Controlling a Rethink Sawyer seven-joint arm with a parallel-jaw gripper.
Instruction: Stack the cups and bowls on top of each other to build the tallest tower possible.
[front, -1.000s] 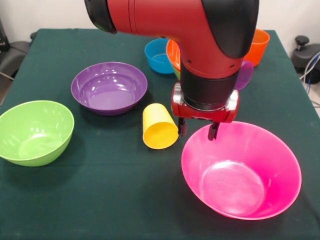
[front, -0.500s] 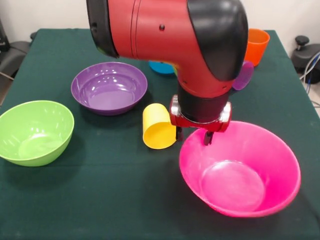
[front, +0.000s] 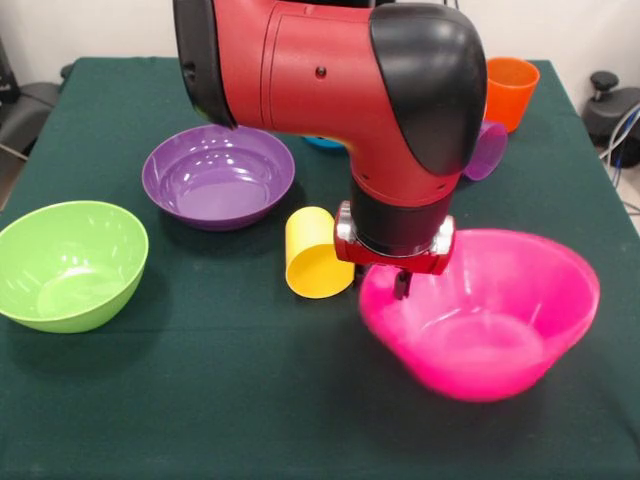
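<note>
My gripper (front: 393, 283) pinches the thin rim of the glossy pink bowl (front: 500, 330), which tilts off the green cloth (front: 220, 400). A smooth yellow cup (front: 316, 253) lies on its side just beside it, near the round purple bowl (front: 218, 175).

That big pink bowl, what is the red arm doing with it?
The robot's gripper is clamped on the rim of the pink bowl, at the side nearest the yellow cup, and the bowl looks tipped, as if being lifted. The yellow cup lies on its side right beside it. A purple bowl and a green bowl sit upright and apart on the green table, untouched.
</note>
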